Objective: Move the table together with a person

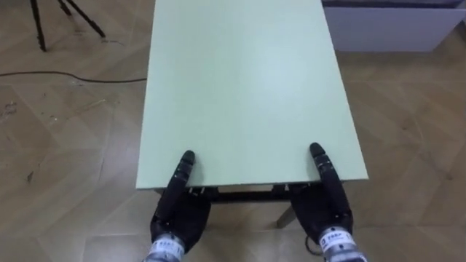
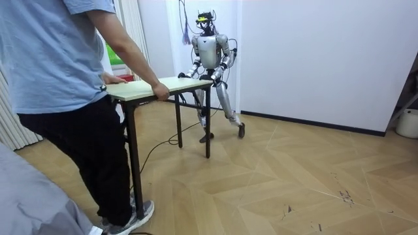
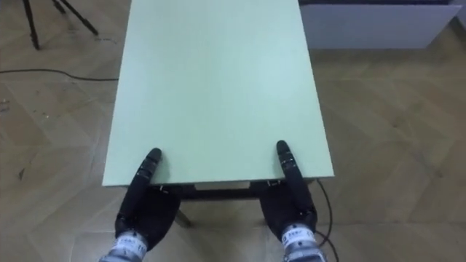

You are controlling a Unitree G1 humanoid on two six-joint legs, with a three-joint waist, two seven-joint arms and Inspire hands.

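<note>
Item under inspection: one table [image 1: 247, 87], rectangular, pale green top, dark legs. It stands lengthwise before the robot on a wooden parquet floor [image 1: 65, 145], its near short edge at the robot's hands.

Left hand [image 1: 178, 207]: at the near left corner. Part of it lies straight on the top, pointing to the far end, and the remainder sits below the edge. Whether it is clamped on the table cannot be told.

Right hand [image 1: 328, 204]: at the near right corner, placed the same way, partly on the top and partly below the edge. Its grip likewise cannot be told.

Room view: the robot stands at one end of the table, close to a white wall [image 2: 313, 52], legs apart with one foot set behind. A person [image 2: 59, 78] stands at the opposite end, and the person's hand [image 2: 160, 91] is closed over the top's edge. Whether the table's legs rest on the floor cannot be told.

Surroundings: tripod legs [image 1: 44, 25] at far left and a low pale cabinet [image 1: 386, 29] at far right, both apart from the table.
</note>
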